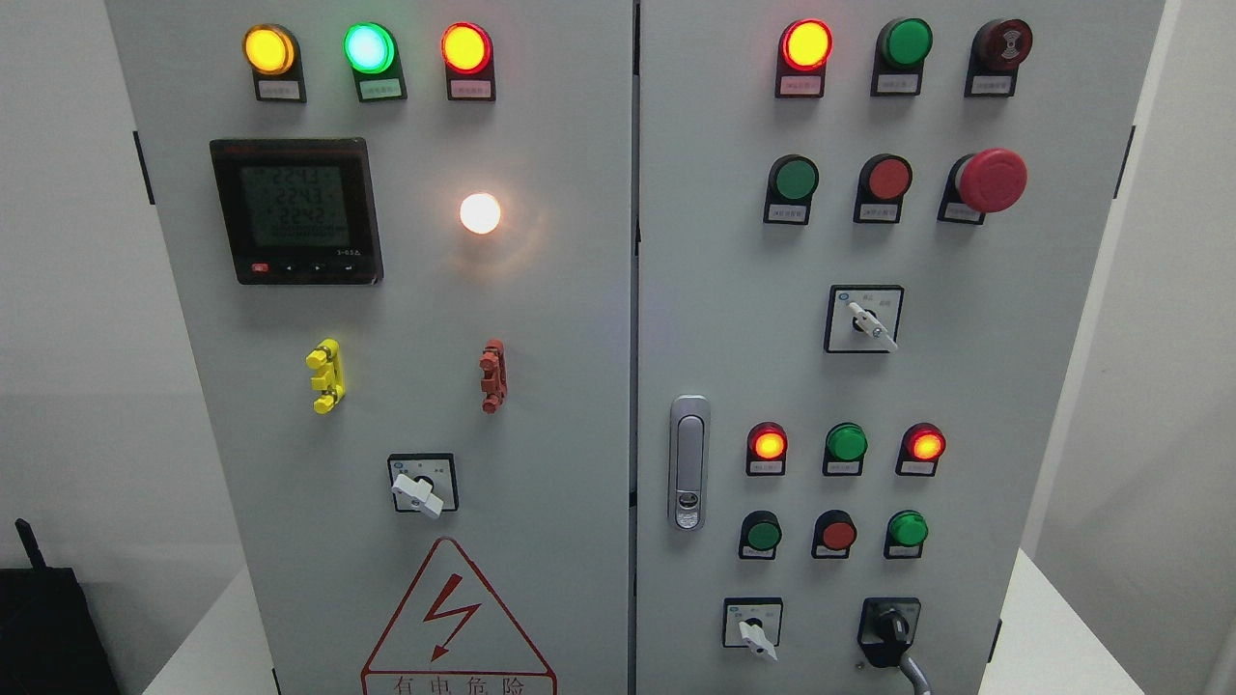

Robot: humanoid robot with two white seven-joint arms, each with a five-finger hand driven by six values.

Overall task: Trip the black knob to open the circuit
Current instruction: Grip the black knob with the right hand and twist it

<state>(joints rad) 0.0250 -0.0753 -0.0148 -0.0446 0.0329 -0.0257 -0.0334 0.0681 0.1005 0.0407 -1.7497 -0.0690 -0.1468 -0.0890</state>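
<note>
Head view: black knob point(889, 627) sat at the lower right corner of the cabinet's right door point(1024, 386), with no robot hand in frame.

Its handle ran down and to the right, just right of a white selector switch point(753, 629) along the door's bottom edge. Neither hand showed, so I could not tell their state; the right arm would likely be nearer.
</note>
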